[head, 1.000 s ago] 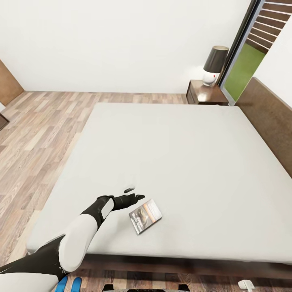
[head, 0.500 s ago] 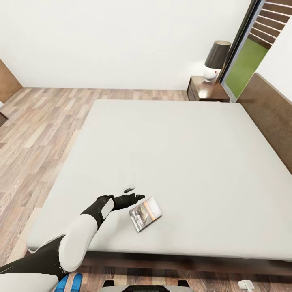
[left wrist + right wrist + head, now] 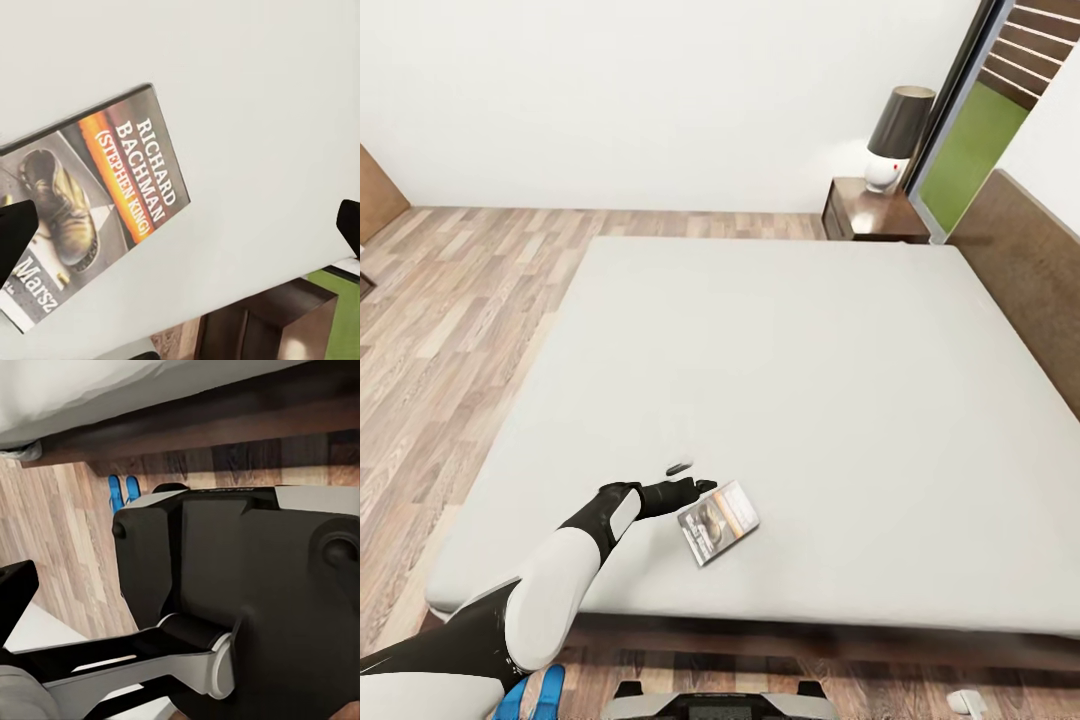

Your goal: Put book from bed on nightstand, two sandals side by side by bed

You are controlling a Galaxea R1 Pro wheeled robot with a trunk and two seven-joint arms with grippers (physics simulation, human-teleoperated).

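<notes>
Jaws of the left gripper (image 3: 693, 478) are gaping wide, hovering beside the book (image 3: 718, 522). The book is lying flat on the bed (image 3: 810, 380). The right gripper's jaws I cannot tell.

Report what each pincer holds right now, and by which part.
Nothing is held. The left pincer is open above the bed, just beside the book, which lies flat. The right pincer's state cannot be told.

Book (image 3: 718, 522) flat on bed (image 3: 810, 380), near bed's long side edge. Left gripper (image 3: 693, 477) above bed just beside book. Nightstand (image 3: 872, 211) beside bed's headboard end. Sandals (image 3: 530, 695) on floor beside bed's foot.
</notes>
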